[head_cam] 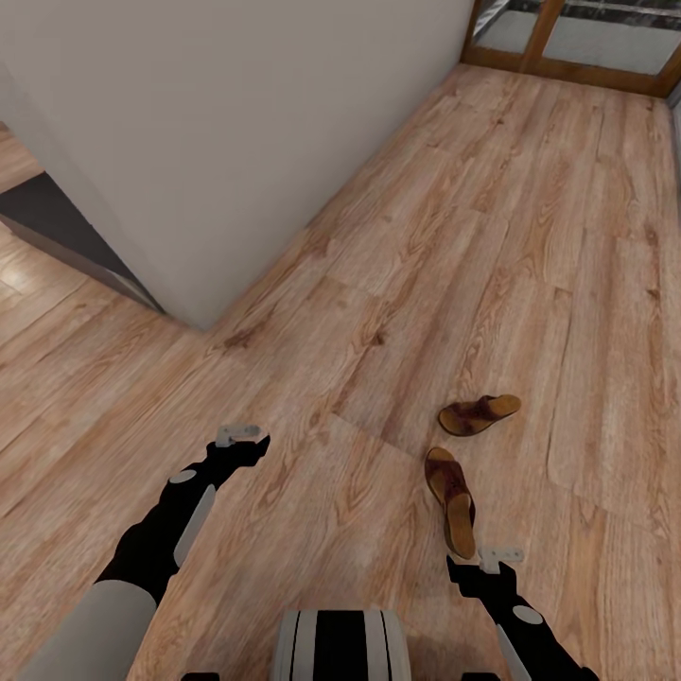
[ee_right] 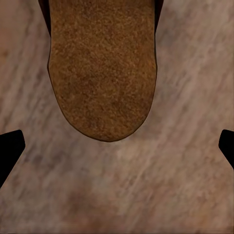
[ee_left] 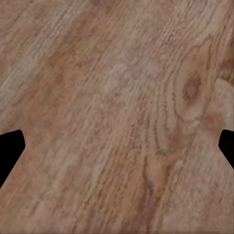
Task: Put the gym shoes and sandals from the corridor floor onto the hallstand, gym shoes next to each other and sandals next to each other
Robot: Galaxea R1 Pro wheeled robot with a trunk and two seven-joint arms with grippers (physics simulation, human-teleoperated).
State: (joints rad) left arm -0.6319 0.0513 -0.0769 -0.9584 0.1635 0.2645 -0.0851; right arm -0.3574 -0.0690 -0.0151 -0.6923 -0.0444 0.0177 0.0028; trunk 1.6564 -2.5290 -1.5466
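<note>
Two dark brown sandals lie on the wood-plank corridor floor. The nearer sandal points away from me, and its tan heel end sits just ahead of my right gripper. The farther sandal lies crosswise beyond it. My right gripper hovers over the floor behind the nearer sandal's heel, open and empty. My left gripper hangs open over bare planks, well left of both sandals. The gym shoes and the hallstand are out of view.
A pale wall ends in a corner at the front left, with a dark grey surface beyond it. A wooden-framed glass door closes the corridor's far end. My base shows at the bottom edge.
</note>
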